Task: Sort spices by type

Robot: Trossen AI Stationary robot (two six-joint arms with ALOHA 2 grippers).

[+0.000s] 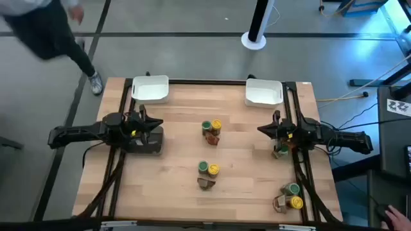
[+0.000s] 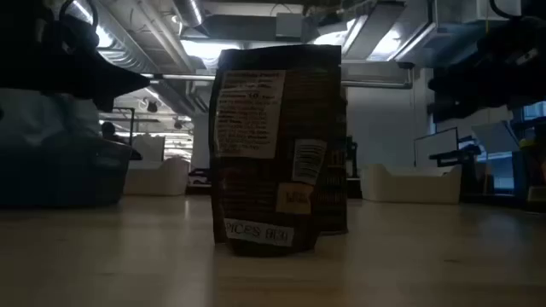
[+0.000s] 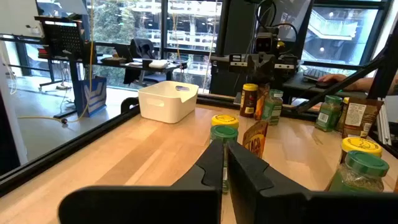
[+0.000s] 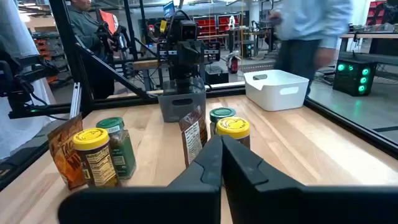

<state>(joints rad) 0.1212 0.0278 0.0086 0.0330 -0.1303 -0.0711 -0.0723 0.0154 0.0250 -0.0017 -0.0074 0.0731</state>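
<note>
Left gripper at 9 o'clock, fingers together, empty. Right gripper at 3 o'clock, likewise. Spices clustered at centre, 6 o'clock and 4 o'clock.

Two white trays, a dark tray, a person.

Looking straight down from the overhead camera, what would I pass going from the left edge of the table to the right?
Left fingers over the dark tray → left white tray → the two middle clusters of spices → right white tray → right fingers → the corner cluster of spices.
</note>
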